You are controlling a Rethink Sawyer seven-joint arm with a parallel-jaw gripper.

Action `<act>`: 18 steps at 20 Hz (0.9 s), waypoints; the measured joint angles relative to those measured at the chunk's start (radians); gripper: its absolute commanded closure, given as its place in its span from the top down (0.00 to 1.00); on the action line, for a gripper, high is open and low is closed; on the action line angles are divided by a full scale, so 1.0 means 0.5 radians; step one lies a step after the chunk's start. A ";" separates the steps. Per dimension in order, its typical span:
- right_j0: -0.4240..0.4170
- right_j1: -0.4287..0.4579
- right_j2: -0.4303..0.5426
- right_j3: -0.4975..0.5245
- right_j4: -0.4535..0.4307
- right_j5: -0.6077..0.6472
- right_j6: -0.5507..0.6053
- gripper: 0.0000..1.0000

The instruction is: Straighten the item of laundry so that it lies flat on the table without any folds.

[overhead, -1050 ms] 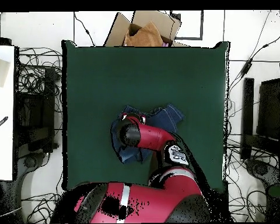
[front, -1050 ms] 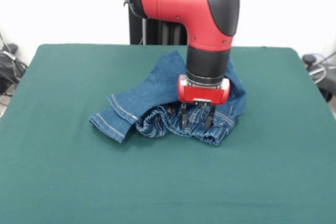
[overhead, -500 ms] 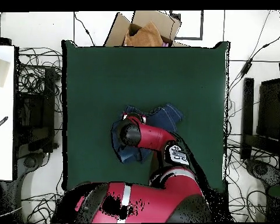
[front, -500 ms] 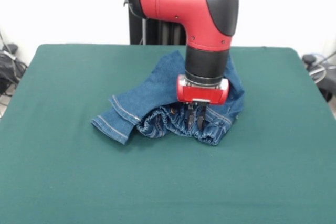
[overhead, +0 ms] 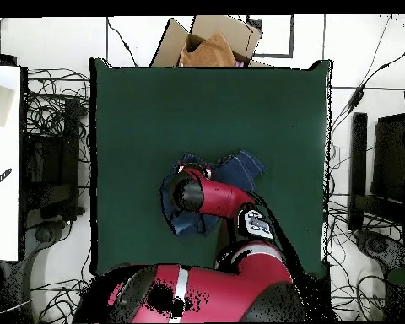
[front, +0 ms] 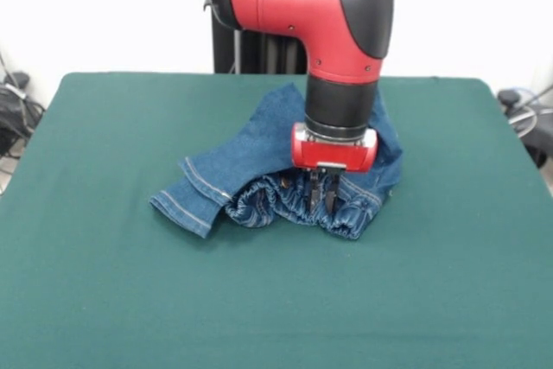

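Observation:
The item of laundry [front: 251, 157], small blue denim jeans, lies crumpled in a heap near the middle of the green table [front: 130, 300]. Its gathered elastic waistband [front: 276, 200] bunches at the front, and one hemmed leg end [front: 183, 205] sticks out to the left. My gripper [front: 320, 199] comes straight down onto the waistband and is shut on a pinch of it. From overhead, the red arm covers much of the jeans [overhead: 240, 167], and the gripper itself is hidden under the arm.
An open cardboard box [overhead: 210, 42] holding tan cloth stands beyond the table's far edge in the overhead view. Cables and equipment [overhead: 50, 160] crowd the floor on both sides. Green table surface [overhead: 155, 101] surrounds the jeans on all sides.
One second ago the fingers stood apart over the waistband; they then closed on the denim. The hemmed leg end has shifted slightly. Since half a second ago nothing has visibly moved.

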 measured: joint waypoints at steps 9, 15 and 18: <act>0.039 -0.016 -0.020 -0.122 -0.001 0.289 0.000 0.00; 0.062 -0.035 -0.024 -0.292 -0.002 0.648 0.000 0.00; 0.069 -0.041 -0.024 -0.369 -0.003 0.755 0.000 0.00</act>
